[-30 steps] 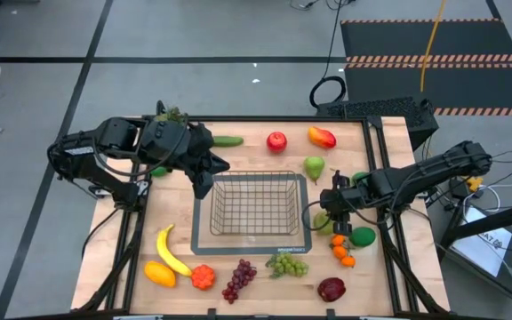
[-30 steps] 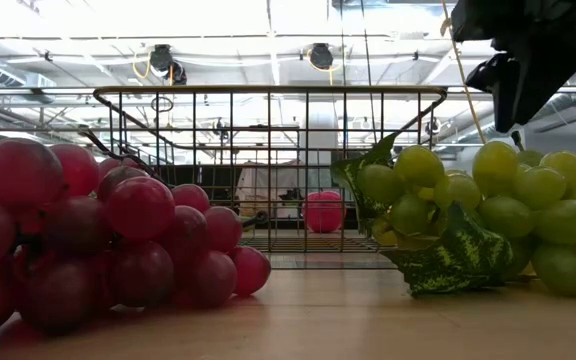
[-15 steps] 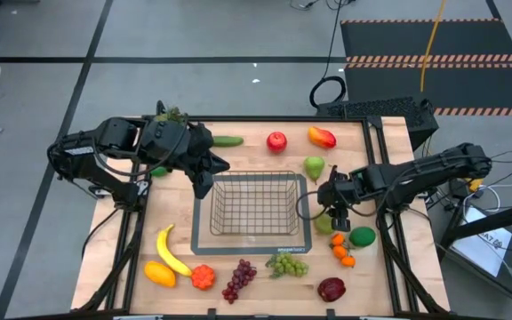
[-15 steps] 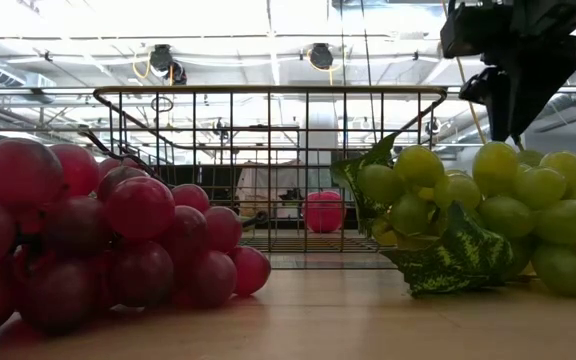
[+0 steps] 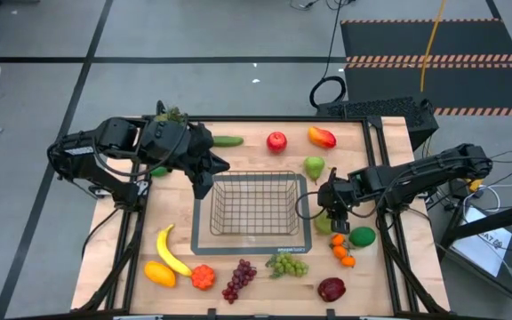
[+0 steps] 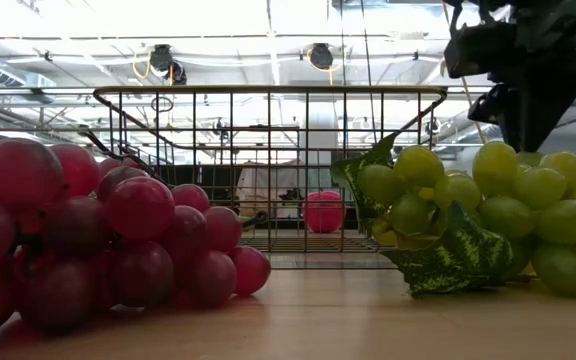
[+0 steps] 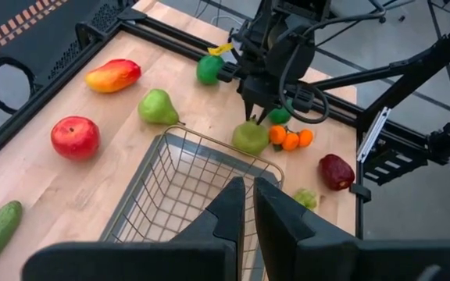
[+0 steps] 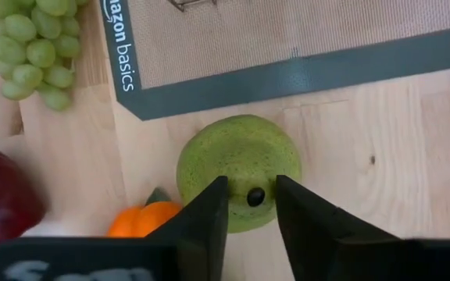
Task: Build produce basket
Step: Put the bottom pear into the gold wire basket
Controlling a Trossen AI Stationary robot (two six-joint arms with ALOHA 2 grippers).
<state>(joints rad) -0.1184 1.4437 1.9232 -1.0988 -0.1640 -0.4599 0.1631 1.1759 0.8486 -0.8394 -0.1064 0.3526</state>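
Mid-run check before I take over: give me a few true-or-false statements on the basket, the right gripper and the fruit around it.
1. The basket holds no produce yet. True.
2. The right gripper hangs open directly above a green apple. True.
3. The left gripper grips the banana. False: it holds nothing and sits by the basket's left corner; the banana lies on the table.
4. The red apple is inside the basket. False: it lies on the table beyond it.
5. The green grapes lie outside the basket. True.
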